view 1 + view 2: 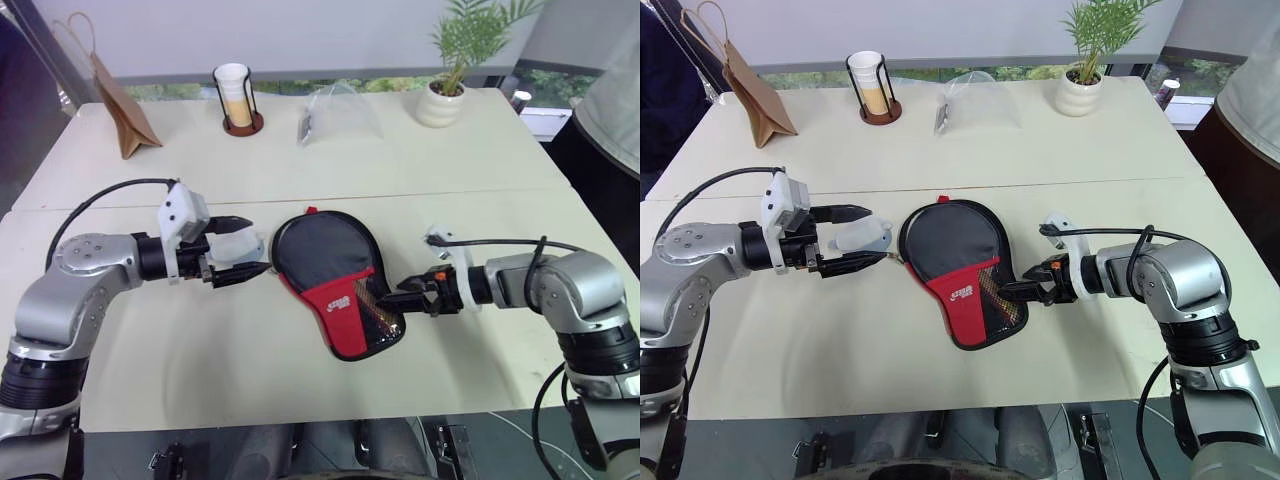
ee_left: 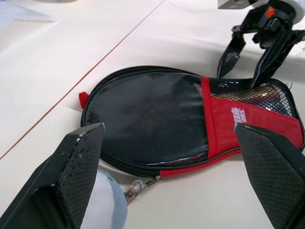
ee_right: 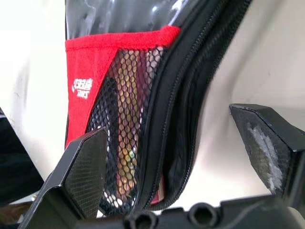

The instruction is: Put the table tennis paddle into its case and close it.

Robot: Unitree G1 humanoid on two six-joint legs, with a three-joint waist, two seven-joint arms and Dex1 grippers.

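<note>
**Paddle case flat on the table between two open grippers**

The case (image 1: 335, 280) lay flat near the table's (image 1: 480, 180) middle, its zipper seemingly closed. Wooden handle colours of the table tennis paddle (image 3: 125, 157) showed through the mesh pocket. The left gripper (image 1: 240, 262) hovered just beside the round end, jaws wide and empty. The right gripper (image 1: 408, 296) stood at the mesh end, also spread and holding nothing. The case looked light, soft-skinned over a stiff paddle; its edges offered the best hold.
</note>
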